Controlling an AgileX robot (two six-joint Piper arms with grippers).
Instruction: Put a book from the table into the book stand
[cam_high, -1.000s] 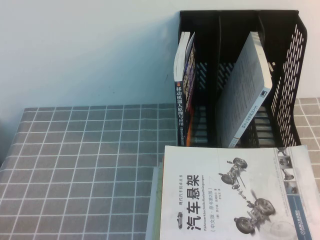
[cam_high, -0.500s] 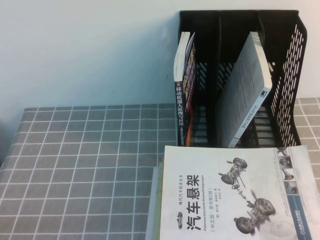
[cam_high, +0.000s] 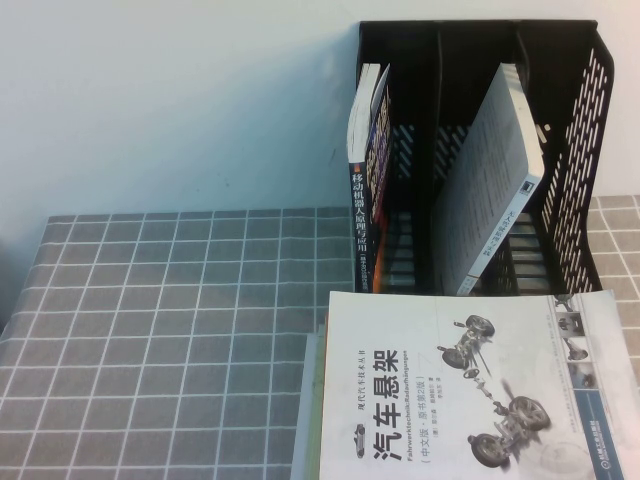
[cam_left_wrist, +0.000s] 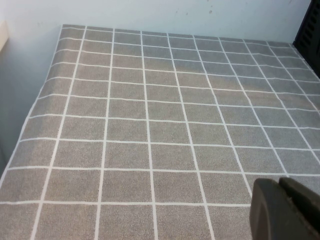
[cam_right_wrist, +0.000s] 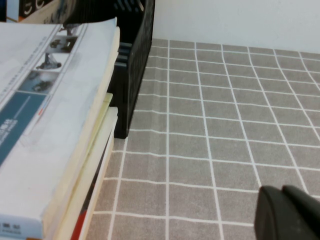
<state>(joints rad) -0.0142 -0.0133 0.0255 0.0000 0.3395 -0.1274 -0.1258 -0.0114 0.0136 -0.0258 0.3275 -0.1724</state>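
The book (cam_high: 470, 390), a white paperback with a black Chinese title and car-suspension pictures, lies flat on top of a stack at the table's near right, just in front of the book stand (cam_high: 575, 150). It also shows in the right wrist view (cam_right_wrist: 45, 95), beside the stand's black wall (cam_right_wrist: 132, 75). Neither gripper shows in the high view. My left gripper (cam_left_wrist: 280, 184) is shut and empty above the bare grid cloth. My right gripper (cam_right_wrist: 281, 192) is shut and empty above the cloth, to the side of the stack.
The stand holds a dark-spined book (cam_high: 365, 200) in its left slot and a white book (cam_high: 495, 190) leaning across to the right. Other books lie under the paperback (cam_right_wrist: 95, 165). The grey grid table (cam_high: 170, 330) stretches left of the stack.
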